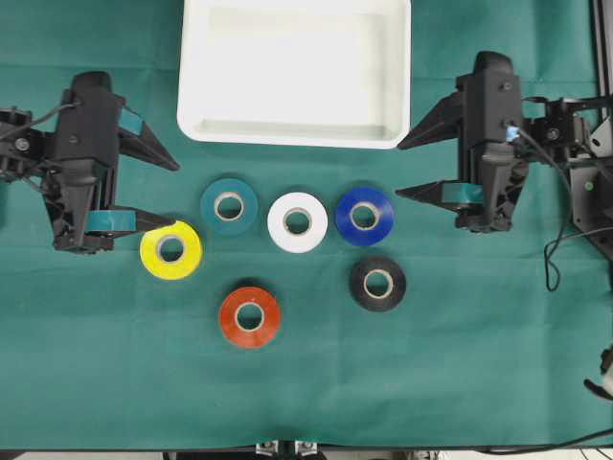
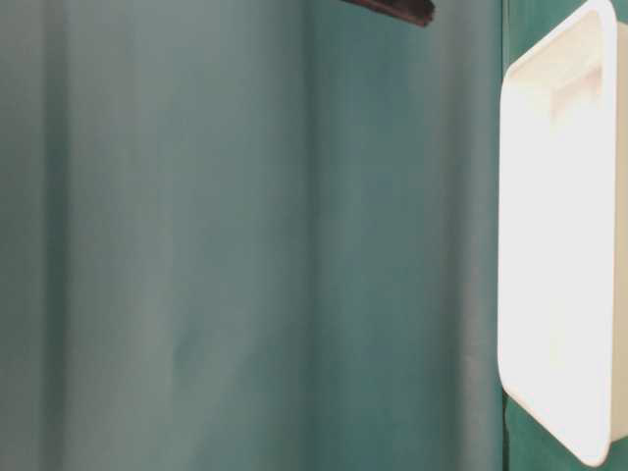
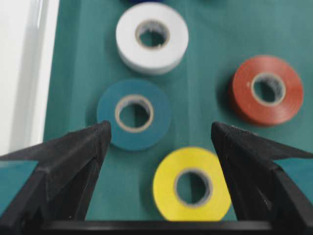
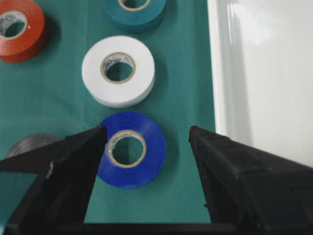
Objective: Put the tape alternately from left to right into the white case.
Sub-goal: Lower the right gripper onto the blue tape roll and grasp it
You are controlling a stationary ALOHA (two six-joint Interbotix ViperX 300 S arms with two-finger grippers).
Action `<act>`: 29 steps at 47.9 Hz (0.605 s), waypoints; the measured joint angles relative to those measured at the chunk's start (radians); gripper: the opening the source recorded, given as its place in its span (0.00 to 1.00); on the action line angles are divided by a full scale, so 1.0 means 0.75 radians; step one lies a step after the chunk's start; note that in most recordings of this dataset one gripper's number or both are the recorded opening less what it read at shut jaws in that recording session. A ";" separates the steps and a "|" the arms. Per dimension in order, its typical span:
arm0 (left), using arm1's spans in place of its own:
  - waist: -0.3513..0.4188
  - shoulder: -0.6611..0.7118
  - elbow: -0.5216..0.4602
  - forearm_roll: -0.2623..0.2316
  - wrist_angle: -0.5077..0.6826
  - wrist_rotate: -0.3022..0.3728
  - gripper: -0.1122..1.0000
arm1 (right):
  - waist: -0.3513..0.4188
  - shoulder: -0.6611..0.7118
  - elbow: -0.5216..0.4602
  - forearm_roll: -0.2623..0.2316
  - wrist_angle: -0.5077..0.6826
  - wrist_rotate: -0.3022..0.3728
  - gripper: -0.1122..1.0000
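Observation:
Six tape rolls lie flat on the green cloth: yellow, teal, white, blue, black and orange-red. The white case sits behind them and holds nothing. My left gripper is open beside the yellow roll, which lies low between its fingers in the left wrist view, the teal roll just beyond. My right gripper is open to the right of the blue roll, which lies near its left finger.
The case's rim runs close along the right gripper's right finger. Cables and arm mounts stand at the right table edge. The table-level view shows only cloth, the case and a dark fingertip.

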 measured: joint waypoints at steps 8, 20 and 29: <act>-0.002 0.012 -0.006 0.000 0.014 0.000 0.85 | 0.006 0.047 -0.016 0.000 0.002 0.000 0.80; -0.002 0.014 -0.006 0.000 0.014 0.000 0.85 | 0.012 0.065 -0.029 0.000 0.002 0.000 0.80; 0.000 0.014 -0.004 0.000 0.014 0.000 0.85 | 0.029 0.080 -0.031 0.000 0.004 0.000 0.80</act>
